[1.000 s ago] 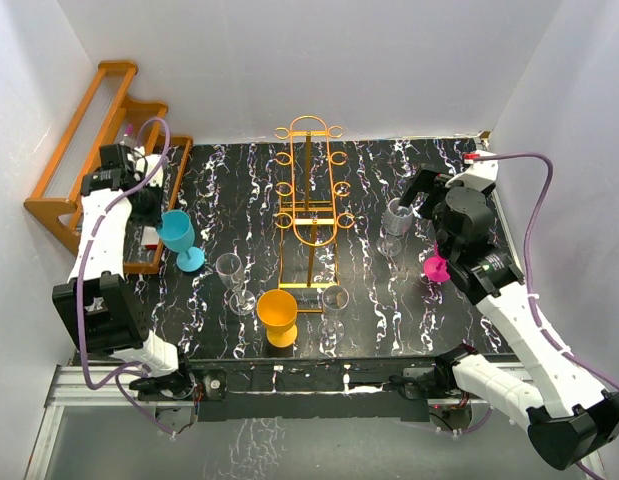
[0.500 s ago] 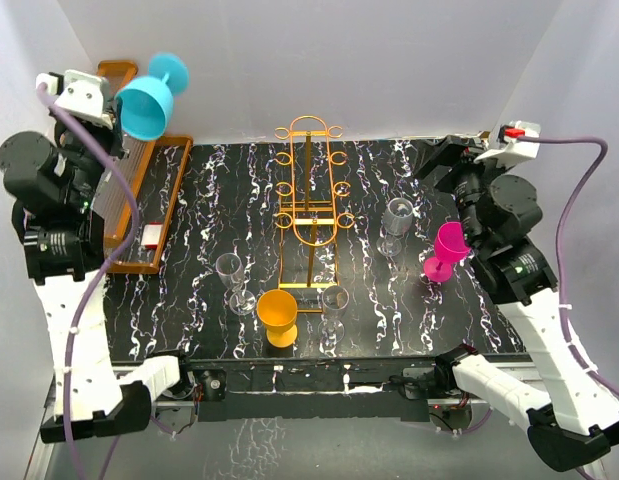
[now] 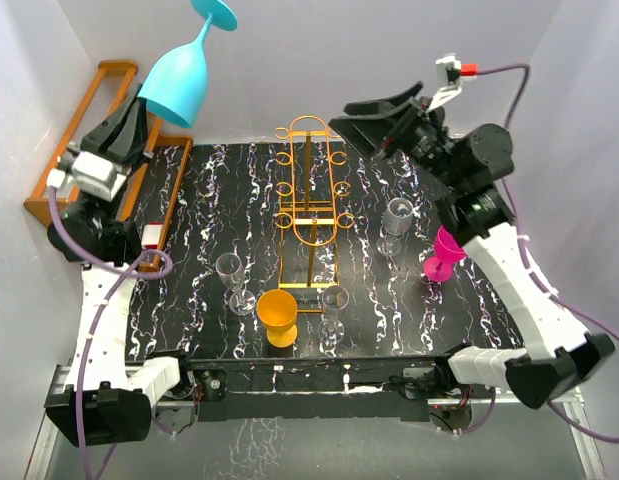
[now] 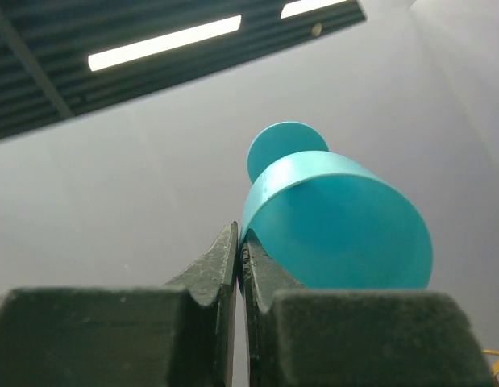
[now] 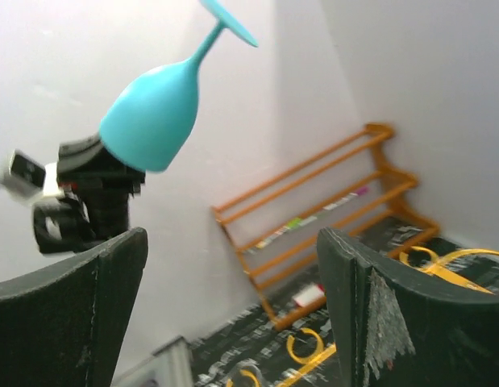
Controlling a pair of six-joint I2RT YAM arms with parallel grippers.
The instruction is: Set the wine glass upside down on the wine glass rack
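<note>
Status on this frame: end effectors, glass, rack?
Left end effector shut on teal glass rim, glass inverted, high left of rack. Right end effector open, empty. Orange glass beside rack base.

Honestly nothing readable here, no brand, number or sign on anything that I can make out. The wooden shelf [image 5: 376, 131] at the far left has a few little coloured tags [image 5: 293, 223] along one rail, plus a red-and-white tag [image 3: 152, 237] lower down. They might be labels, but they're way too small and blurry to read.
</note>
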